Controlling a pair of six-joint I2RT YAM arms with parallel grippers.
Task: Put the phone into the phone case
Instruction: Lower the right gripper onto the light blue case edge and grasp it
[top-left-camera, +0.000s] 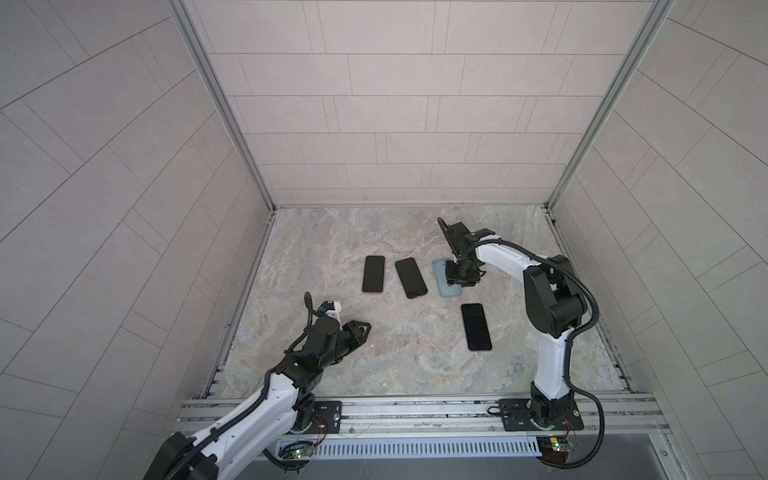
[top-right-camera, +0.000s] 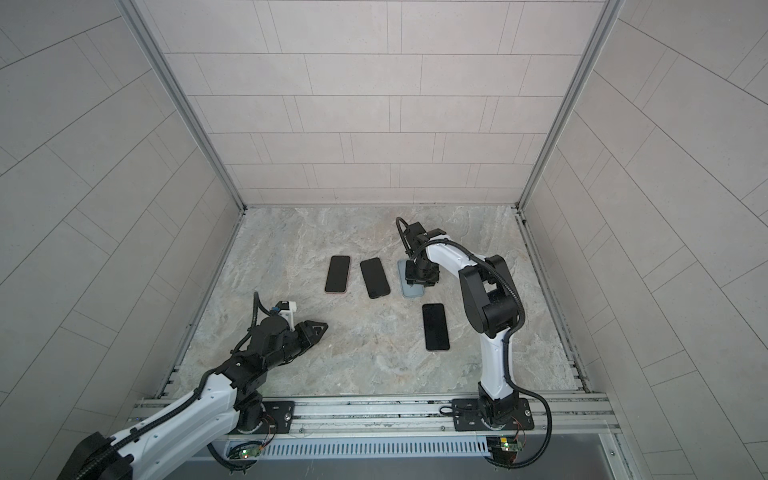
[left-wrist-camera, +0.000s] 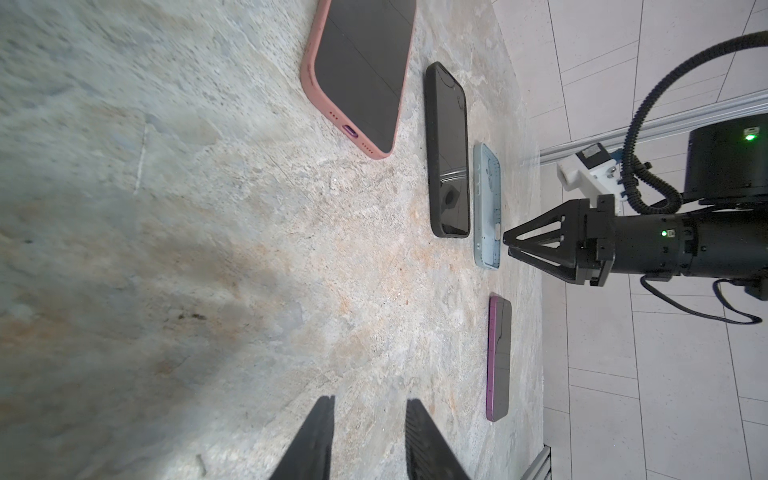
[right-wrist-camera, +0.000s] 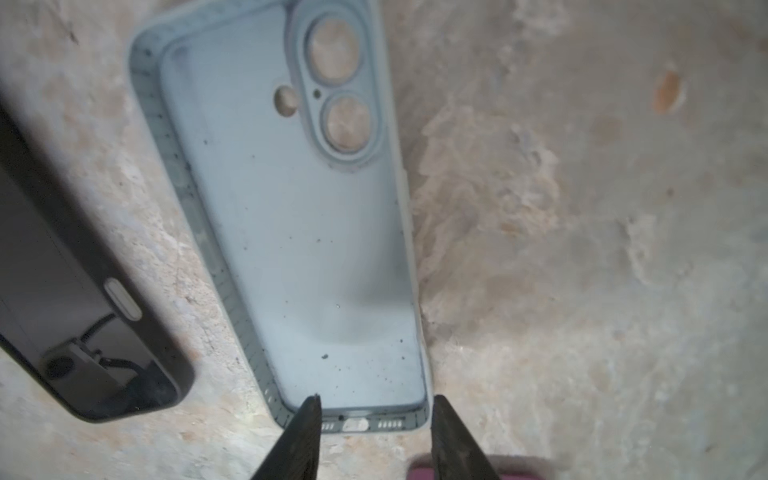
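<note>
right gripper (right-wrist-camera: 378, 400): jaws part open astride end of blue phone case (right-wrist-camera: 291, 249), gripping nothing | left gripper (left-wrist-camera: 372, 400): part open, empty

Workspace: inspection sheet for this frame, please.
Surface: marble table, nothing spilled.
Job's things: empty blue case, open side up; purple phone lying apart, nearer the robot.
Clutter: pink-cased phone and black-cased phone, left of the case.
Grippers: left gripper jaws apart, empty; right gripper jaws apart over the case's port end.
Cables: conduit on each arm, clear of the phones.
Surroundings: tiled walls, metal rail in front.
</note>
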